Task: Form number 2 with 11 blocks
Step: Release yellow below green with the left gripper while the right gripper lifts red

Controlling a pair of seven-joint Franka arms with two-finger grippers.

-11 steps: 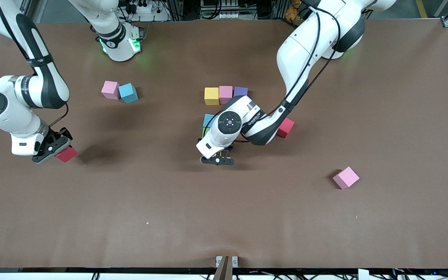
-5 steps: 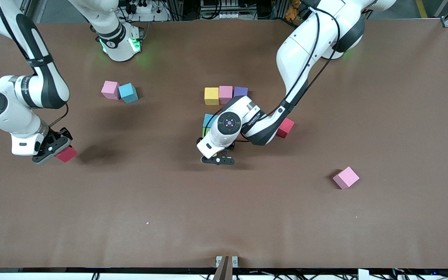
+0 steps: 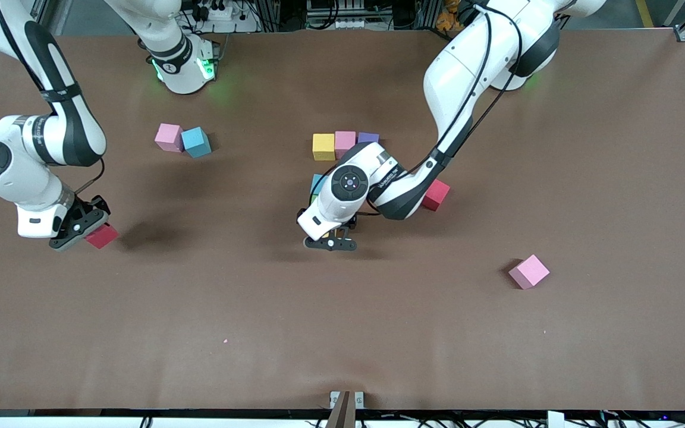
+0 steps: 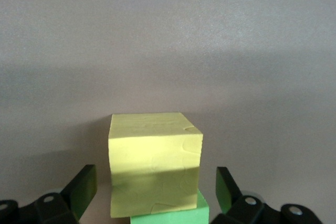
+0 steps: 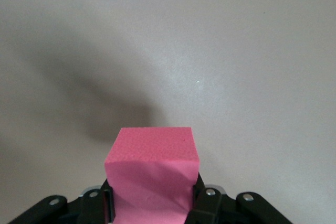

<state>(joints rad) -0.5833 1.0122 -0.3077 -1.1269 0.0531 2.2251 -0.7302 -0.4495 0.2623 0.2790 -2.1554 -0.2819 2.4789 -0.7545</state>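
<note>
Foam-like cubes look light and slightly squashy, best pinched on two flat sides; right gripper point(image 3: 84, 229) clamps a red block point(image 3: 102, 236) off toward its table end; left gripper point(image 4: 152, 203) stands open around a yellow block point(image 4: 155, 169) touching a green block point(image 4: 170, 217), nearer the camera than the yellow-pink-purple row point(image 3: 345, 144); visible count: three pink, two red, two yellow, two blue, one purple, one green

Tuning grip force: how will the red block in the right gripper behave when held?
Red block looks like matte foam with a creased face, so probably light and slightly squashy. Right gripper is shut on its flat sides; slipping seems unlikely. Being a cube, it shouldn't roll.
</note>
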